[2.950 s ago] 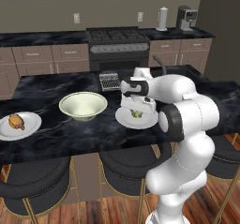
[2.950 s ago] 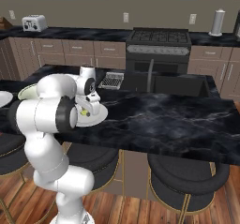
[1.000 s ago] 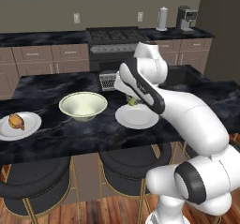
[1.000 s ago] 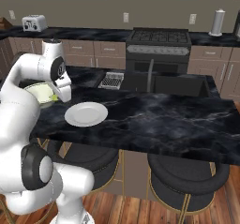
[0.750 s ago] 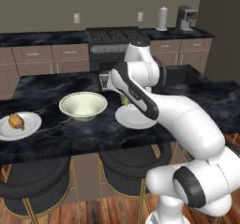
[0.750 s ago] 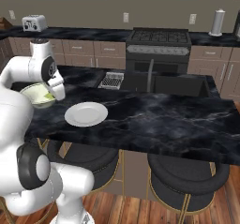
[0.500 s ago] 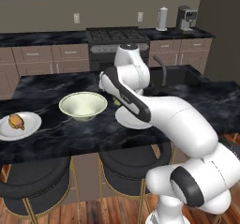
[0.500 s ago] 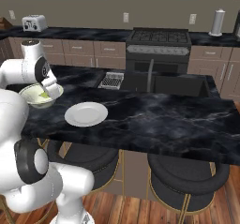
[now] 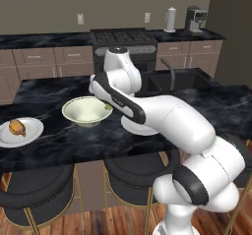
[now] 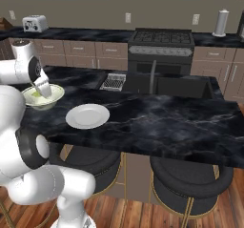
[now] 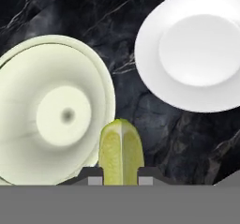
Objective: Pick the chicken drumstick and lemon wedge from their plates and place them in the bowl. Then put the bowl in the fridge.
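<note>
**Lemon wedge carried to bowl rim, drop not yet made**

The gripper (image 11: 120, 175) was pinching the lemon wedge (image 11: 121, 152) between its two tips, wedge standing upright right in front of the hand. In the left base view the wedge (image 9: 108, 107) hung at the bowl's near-right rim, above the counter.

Just ahead and to the hand's left lay the bowl (image 11: 51, 110), pale cream-green and with nothing in it. The wedge sat over the bowl's edge rather than its middle, so my read is a little more travel was needed before release. Ahead to the hand's right was a white plate (image 11: 197, 49), bare, on the black marble counter (image 11: 140, 110); judging by that, the wedge came off it.

Well apart from the hand, past the bowl in the left base view, the second plate (image 9: 30, 133) carried the chicken drumstick (image 9: 17, 127), untouched.

Progress as I judged it: wedge picked, not yet placed. Left: drop the wedge, fetch and place the drumstick, carry the bowl to the fridge.

No brand, label or writing was readable anywhere.
</note>
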{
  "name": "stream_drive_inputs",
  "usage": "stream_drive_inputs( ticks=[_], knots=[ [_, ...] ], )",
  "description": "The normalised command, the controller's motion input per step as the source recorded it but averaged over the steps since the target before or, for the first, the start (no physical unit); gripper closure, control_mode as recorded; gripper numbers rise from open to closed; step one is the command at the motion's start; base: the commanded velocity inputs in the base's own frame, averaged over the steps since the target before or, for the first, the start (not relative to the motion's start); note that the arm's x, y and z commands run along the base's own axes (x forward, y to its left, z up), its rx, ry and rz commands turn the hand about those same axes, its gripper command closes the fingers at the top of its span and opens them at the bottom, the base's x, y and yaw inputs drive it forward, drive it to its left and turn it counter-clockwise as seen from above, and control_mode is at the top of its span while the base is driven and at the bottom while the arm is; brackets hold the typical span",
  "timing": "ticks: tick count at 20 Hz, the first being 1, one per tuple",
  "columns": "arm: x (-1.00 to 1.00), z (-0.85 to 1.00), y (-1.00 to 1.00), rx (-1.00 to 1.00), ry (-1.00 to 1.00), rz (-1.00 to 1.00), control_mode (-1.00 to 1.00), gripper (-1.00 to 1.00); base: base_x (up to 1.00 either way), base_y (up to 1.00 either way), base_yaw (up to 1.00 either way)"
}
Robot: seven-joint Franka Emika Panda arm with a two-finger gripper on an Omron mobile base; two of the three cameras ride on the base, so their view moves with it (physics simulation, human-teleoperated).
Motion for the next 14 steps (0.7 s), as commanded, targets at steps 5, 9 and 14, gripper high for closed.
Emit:
stream_drive_inputs(
  ticks=[5, 9, 14],
  knots=[
    [0.27, -0.01, 0.39, 0.00, 0.00, 0.02, -1.00, 1.00, 0.00, 0.00, 0.00],
    [0.20, -0.12, 0.31, 0.00, 0.00, 0.01, -1.00, 1.00, 0.00, 0.00, 0.00],
    [0.18, -0.15, 0.22, 0.00, 0.00, 0.00, -1.00, 1.00, 0.00, 0.00, 0.00]
  ],
)
